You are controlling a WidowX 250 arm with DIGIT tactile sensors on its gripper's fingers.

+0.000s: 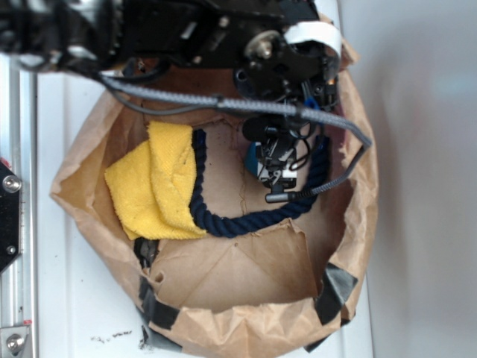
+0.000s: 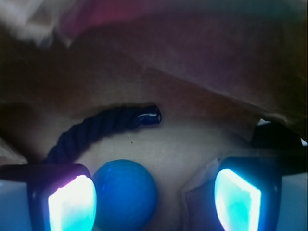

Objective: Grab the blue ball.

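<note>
The gripper hangs low inside the brown paper bag, its jaws spread wide and empty. The blue ball lies on the bag's floor between the two fingers, close against the one on the wrist view's left and well short of the other. From the exterior view only a sliver of it shows beside the gripper. The navy rope curves just beyond it, and the yellow cloth lies apart on the far side. This looks like the final approach before the grasp. The next move probably calls for a small sideways shift to centre the ball, a little more descent, then closing without catching the rope.
</note>
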